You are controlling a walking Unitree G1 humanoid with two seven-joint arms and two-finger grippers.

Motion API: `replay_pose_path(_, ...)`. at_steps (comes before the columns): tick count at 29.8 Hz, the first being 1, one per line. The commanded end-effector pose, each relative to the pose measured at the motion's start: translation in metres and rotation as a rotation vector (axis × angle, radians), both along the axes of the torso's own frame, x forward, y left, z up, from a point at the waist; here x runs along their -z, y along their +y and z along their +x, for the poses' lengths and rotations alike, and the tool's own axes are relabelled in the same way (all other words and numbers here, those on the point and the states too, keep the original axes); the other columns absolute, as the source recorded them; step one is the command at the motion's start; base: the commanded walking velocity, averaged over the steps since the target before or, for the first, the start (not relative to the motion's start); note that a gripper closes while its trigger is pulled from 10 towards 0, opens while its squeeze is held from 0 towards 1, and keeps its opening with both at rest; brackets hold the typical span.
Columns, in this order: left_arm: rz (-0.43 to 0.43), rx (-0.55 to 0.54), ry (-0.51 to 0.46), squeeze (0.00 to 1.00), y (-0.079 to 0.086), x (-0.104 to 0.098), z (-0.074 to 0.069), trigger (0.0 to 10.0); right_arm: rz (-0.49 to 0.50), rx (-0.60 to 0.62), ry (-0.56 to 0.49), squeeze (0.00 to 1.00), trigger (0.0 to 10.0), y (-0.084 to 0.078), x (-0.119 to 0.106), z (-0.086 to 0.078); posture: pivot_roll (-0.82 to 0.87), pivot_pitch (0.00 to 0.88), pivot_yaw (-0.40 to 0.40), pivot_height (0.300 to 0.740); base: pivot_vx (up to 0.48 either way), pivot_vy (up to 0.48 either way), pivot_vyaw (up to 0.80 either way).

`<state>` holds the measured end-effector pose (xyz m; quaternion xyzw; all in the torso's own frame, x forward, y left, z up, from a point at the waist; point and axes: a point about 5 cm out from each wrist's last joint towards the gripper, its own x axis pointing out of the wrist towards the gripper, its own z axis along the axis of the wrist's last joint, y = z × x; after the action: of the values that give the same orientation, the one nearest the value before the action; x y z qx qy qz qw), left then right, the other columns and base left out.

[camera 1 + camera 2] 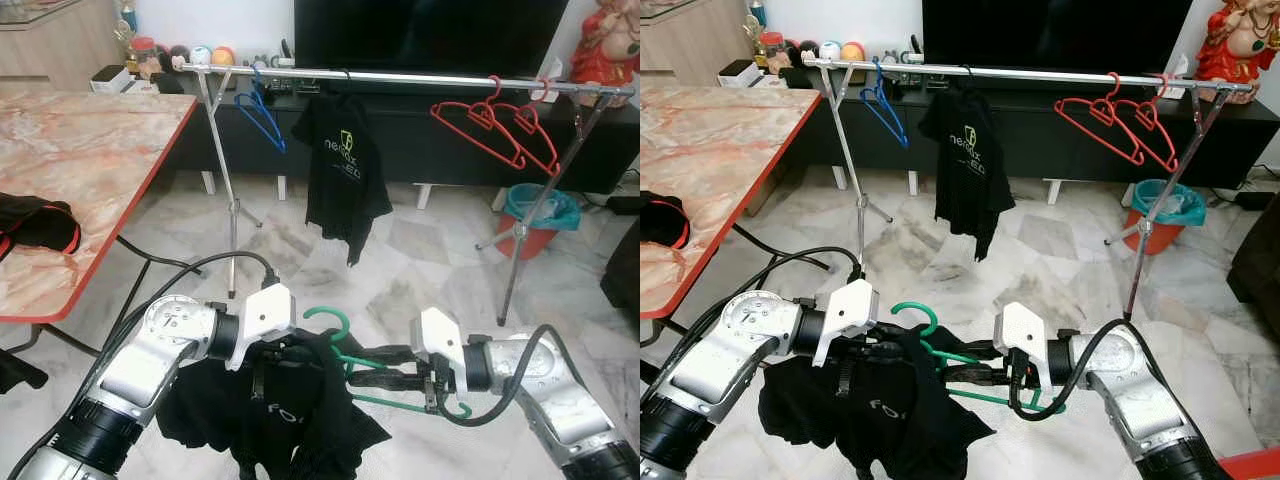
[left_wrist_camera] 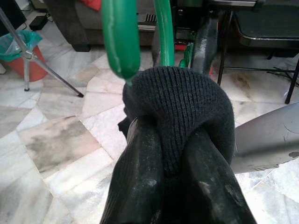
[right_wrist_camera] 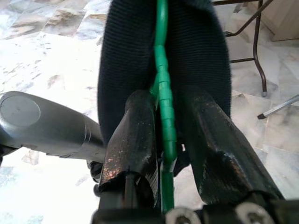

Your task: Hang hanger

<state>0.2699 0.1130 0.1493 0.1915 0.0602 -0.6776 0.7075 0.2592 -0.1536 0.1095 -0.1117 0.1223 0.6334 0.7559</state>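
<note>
1. Green hanger [image 1: 345,355] sits near, held between the two arms well above the marble floor [image 1: 420,260], with a black garment [image 1: 275,420] draped over it and hanging down to the left.
2. Left gripper [image 1: 285,352] is pinched tight on a fold of that dark knit fabric, right beside the hanger's hook; the left wrist view has both black fingers [image 2: 140,177] squeezing cloth with the green hook curling just past them.
3. Right gripper [image 1: 365,372] is open around the hanger's green wire, and in the right wrist view the wire runs straight down between the two fingers [image 3: 135,140], cloth behind it.
4. My read: the garment looks only partly loaded and the pair is still putting it on the hanger, not yet at the hanging stage.
5. Far ahead stands the clothes rail [image 1: 400,78], carrying a blue hanger [image 1: 262,118] at left, a black T-shirt [image 1: 340,170] in the middle and red hangers [image 1: 505,130] at right.
6. Next move calls for getting the garment's other side over the hanger's bare right end, then raising the hook up and forward to that bar, probably into the open stretch between the T-shirt and the red hangers, keeping the hook upright so it catches.
</note>
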Motion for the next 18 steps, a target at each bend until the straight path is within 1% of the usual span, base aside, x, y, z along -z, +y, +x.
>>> replay_pose_path(1,-0.008,0.026,-0.039,0.00,-0.0044,-0.0104,-0.0015,10.0,0.013,0.015,-0.026,0.00,10.0,0.0017,-0.0043,0.0043,0.05,0.002,-0.014,0.740,0.000,0.000,0.00)
replay_pose_path(5,-0.002,0.021,-0.041,0.00,-0.0040,-0.0093,-0.0008,10.0,0.019,0.008,-0.030,0.00,10.0,0.0050,-0.0038,0.0040,0.05,0.003,-0.013,0.740,0.000,0.000,0.00)
replay_pose_path(11,-0.001,0.021,-0.039,0.00,-0.0038,-0.0089,-0.0011,10.0,0.019,0.007,-0.023,0.00,10.0,0.0052,-0.0024,0.0033,0.05,0.003,-0.014,0.740,0.000,0.000,0.00)
replay_pose_path(12,-0.001,0.020,-0.039,0.00,-0.0036,-0.0088,-0.0010,10.0,0.019,0.008,-0.020,0.00,9.0,0.0052,-0.0021,0.0033,0.05,0.003,-0.014,0.740,0.000,0.000,0.00)
replay_pose_path(13,0.000,0.019,-0.039,0.00,-0.0033,-0.0087,-0.0008,10.0,0.017,0.007,-0.017,0.00,2.9,0.0052,-0.0018,0.0032,0.05,0.003,-0.015,0.740,0.000,0.000,0.00)
replay_pose_path(14,0.000,0.018,-0.039,0.00,-0.0034,-0.0087,-0.0007,10.0,0.017,0.006,-0.017,0.00,1.3,0.0051,-0.0017,0.0032,0.05,0.003,-0.015,0.740,0.000,0.000,0.00)
replay_pose_path(15,0.000,0.018,-0.039,0.00,-0.0034,-0.0087,-0.0007,10.0,0.017,0.006,-0.017,0.00,1.3,0.0051,-0.0017,0.0032,0.05,0.003,-0.015,0.740,0.000,0.000,0.00)
replay_pose_path(16,-0.001,0.019,-0.039,0.00,-0.0034,-0.0087,-0.0008,10.0,0.016,0.005,-0.015,0.00,0.0,0.0053,-0.0014,0.0032,0.05,0.002,-0.015,0.740,0.000,0.000,0.00)
replay_pose_path(18,-0.001,0.019,-0.039,0.00,-0.0035,-0.0086,-0.0008,10.0,0.016,0.004,-0.014,0.00,0.0,0.0055,-0.0011,0.0031,0.05,0.001,-0.015,0.740,0.000,0.000,0.00)
